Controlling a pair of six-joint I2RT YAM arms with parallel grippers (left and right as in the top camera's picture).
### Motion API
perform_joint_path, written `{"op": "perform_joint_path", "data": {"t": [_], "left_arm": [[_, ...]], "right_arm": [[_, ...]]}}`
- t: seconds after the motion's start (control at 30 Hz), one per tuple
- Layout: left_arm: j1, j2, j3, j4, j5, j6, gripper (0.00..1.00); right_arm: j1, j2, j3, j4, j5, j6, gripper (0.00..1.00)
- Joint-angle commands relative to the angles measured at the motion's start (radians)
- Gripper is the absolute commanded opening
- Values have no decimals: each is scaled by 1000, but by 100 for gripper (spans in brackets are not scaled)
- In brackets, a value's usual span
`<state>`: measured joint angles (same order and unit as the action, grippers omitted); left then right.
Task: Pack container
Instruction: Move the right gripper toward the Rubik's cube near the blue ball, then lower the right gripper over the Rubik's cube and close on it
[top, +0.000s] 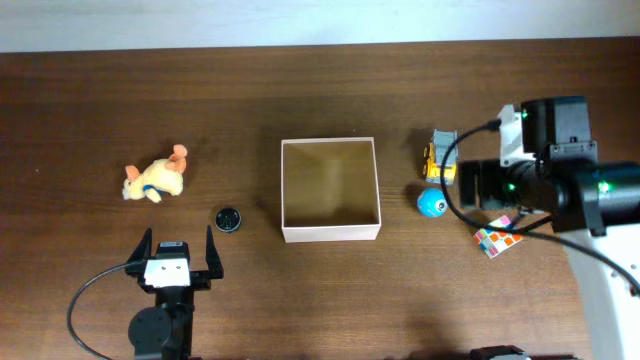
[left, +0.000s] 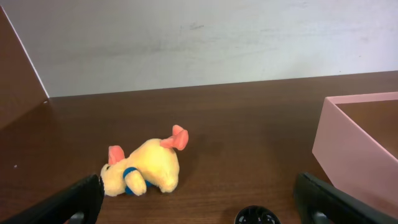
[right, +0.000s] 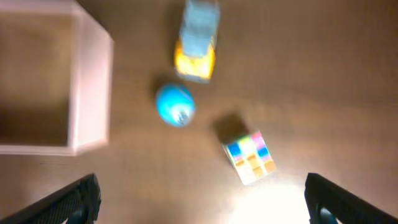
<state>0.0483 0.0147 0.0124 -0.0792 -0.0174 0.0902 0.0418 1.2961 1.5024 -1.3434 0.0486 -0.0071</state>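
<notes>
The container (top: 330, 233), a square shallow box with white walls and tan inside, stands mid-table and holds nothing that I can see. It also shows in the left wrist view (left: 348, 140) and the right wrist view (right: 93, 81). A yellow plush toy (top: 155, 180) (left: 143, 171) and a small black disc (top: 229, 219) (left: 256, 216) lie to its left. A yellow toy car (top: 440, 157) (right: 196, 43), a blue ball (top: 431, 203) (right: 175, 104) and a colourful cube (top: 497, 238) (right: 250, 155) lie to its right. My left gripper (top: 178, 235) (left: 199, 199) is open and empty, just short of the disc. My right gripper (top: 485, 185) (right: 202, 199) is open and empty, high above the right-hand toys.
The table is dark brown wood (top: 330, 100). A pale wall runs along its far edge (left: 199, 37). The right arm's body and cable (top: 560, 180) hang over the table's right side.
</notes>
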Motion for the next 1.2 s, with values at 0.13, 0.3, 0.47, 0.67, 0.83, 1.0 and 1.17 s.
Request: {"op": "perform_joint_path", "data": {"t": [0.13, 0.3, 0.47, 0.67, 0.83, 1.0, 1.17], "left_arm": [[7, -8, -4, -4, 6, 19, 99], [7, -8, -4, -4, 6, 20, 99], [7, -8, -4, -4, 6, 19, 99], [7, -8, -4, -4, 6, 19, 99], [7, -8, -4, -4, 6, 19, 99], [7, -8, -4, -4, 6, 19, 99], [7, -8, -4, -4, 6, 20, 99]], "right_arm": [[-141, 15, 18, -93, 50, -143, 99], [-220, 17, -29, -62, 9, -193, 99], [-262, 39, -153, 56, 8, -195, 99], [-279, 76, -355, 265, 8, -203, 99], [-279, 105, -449, 354, -58, -332, 99], [-280, 128, -504, 414, -60, -388, 99], [-280, 163, -510, 417, -60, -520, 99]]}}
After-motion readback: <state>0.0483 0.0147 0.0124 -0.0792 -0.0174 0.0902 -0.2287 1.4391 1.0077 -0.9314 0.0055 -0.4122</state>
